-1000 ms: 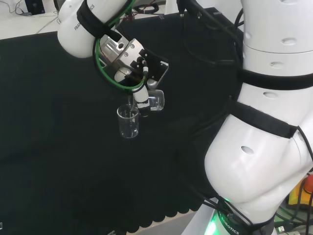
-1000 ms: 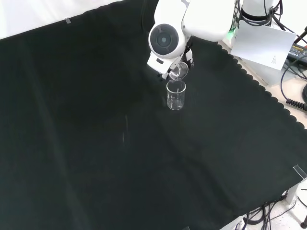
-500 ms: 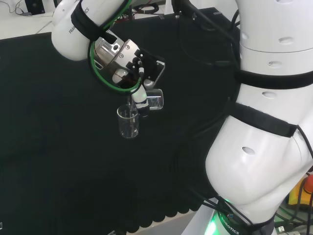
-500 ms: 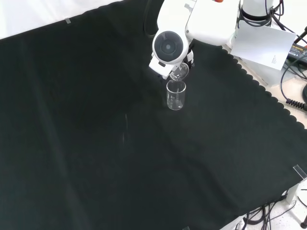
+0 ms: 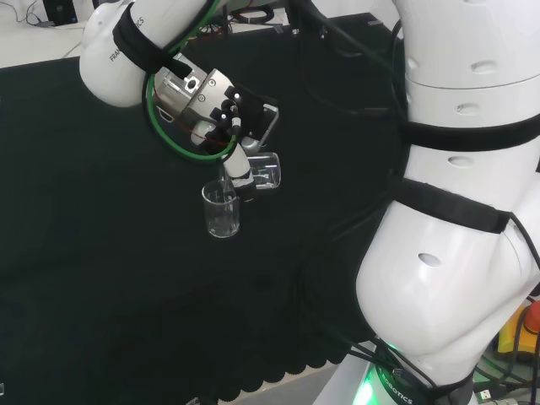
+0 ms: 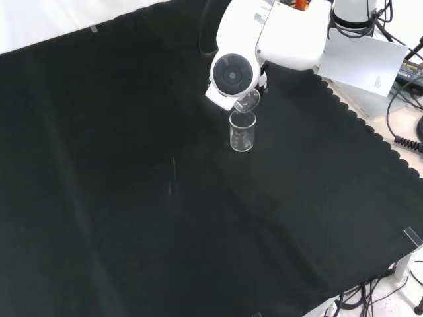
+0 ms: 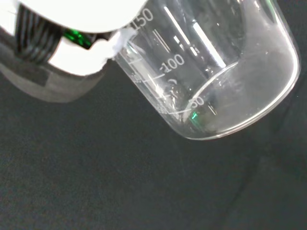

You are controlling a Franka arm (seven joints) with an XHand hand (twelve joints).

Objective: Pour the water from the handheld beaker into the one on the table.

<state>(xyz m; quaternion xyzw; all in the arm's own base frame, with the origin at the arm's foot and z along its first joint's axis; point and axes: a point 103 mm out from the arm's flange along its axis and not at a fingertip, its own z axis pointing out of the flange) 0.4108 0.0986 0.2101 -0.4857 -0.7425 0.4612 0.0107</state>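
Observation:
In the head view my hand (image 5: 229, 128) is shut on a clear glass beaker (image 5: 263, 171) that lies tipped on its side, its mouth toward a second clear beaker (image 5: 221, 209) standing upright on the black cloth just below and left. From the front, the tipped beaker (image 6: 246, 101) hangs right over the rim of the standing beaker (image 6: 242, 131), under the arm's white link. The wrist view has the held beaker (image 7: 216, 76) close up, tilted, with printed scale marks; a white part of the hand (image 7: 91, 48) sits beside it. I cannot make out water in either beaker.
The arm's big white links (image 5: 460, 211) stand at the right in the head view. The black cloth's scalloped edge (image 6: 357, 119) runs along the right in the front view, with a white sheet (image 6: 360, 59) and cables beyond it.
The wrist and hand have rotated further, shifting slightly left in the head view, so the held beaker is tipped more. The standing beaker has not moved.

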